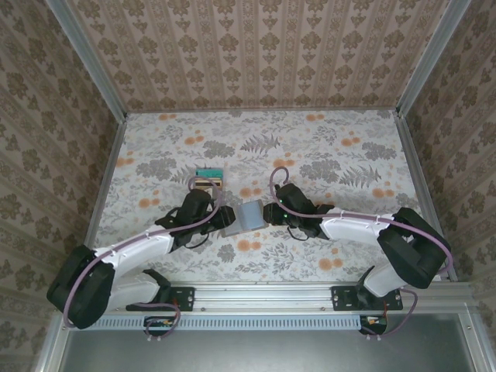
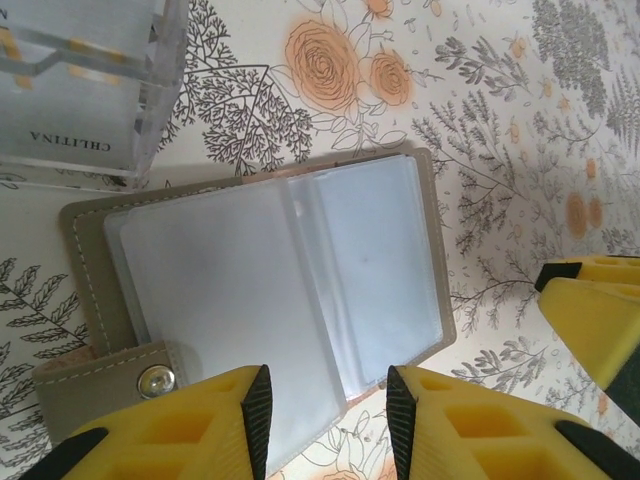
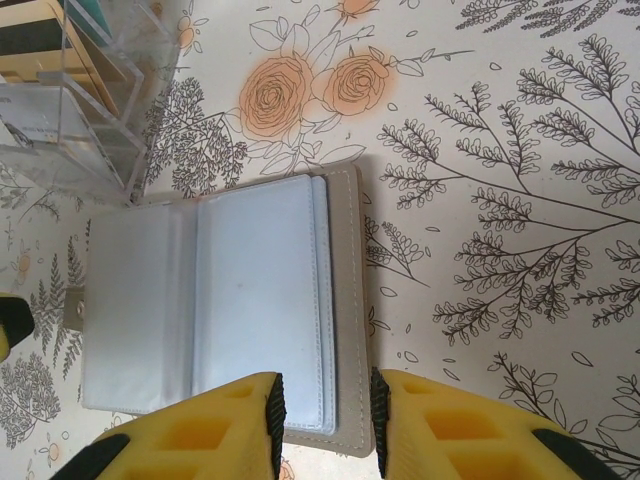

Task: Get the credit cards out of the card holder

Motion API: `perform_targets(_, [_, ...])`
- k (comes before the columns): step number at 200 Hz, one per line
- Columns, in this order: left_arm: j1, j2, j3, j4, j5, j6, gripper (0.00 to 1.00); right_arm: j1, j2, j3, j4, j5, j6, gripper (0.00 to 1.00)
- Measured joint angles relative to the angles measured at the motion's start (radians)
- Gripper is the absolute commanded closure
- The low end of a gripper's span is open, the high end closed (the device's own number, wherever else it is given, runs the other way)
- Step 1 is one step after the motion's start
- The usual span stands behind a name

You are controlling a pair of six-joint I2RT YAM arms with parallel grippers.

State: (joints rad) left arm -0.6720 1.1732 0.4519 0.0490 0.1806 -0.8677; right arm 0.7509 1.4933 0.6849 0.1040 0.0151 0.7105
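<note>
Card holder [image 1: 249,215] lies open and flat on the flowered table [image 1: 333,155], near the front middle, between the two grippers. Its pale grey-blue sleeves [image 2: 270,290] face up. The brown-grey cover shows round the edge, with a snap tab [image 2: 150,382] at one corner. The sleeves look blank and shiny from both wrists [image 3: 250,300].

Just beside the holder, on the far-left side, stands a clear plastic box [image 1: 222,183]. Cards [image 1: 206,173] stand on edge inside it, teal and tan [image 3: 40,45].

Left gripper [image 2: 322,400]: jaws partly apart, grasping nothing, set over the near edge of the holder with the sleeve showing in the gap. I cannot tell if the tips touch it.

Right gripper [image 3: 325,410]: the same narrow gap and nothing clenched, over the opposite page at the cover's edge. Contact is likewise unclear.

From above, the two grippers [image 1: 227,223] [image 1: 270,213] flank the holder closely.
</note>
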Motion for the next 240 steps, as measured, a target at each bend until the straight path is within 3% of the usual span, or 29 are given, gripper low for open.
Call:
perform_targets(88, [-0.056, -0.033, 0.000, -0.109, -0.055, -0.004, 0.51, 0.003, 0.065, 0.003, -0.006, -0.020, -0.004, 0.67])
perform_targets(240, [-0.080, 0.101, 0.042, -0.078, -0.048, -0.012, 0.57, 0.006, 0.100, 0.003, 0.004, -0.023, -0.003, 0.67])
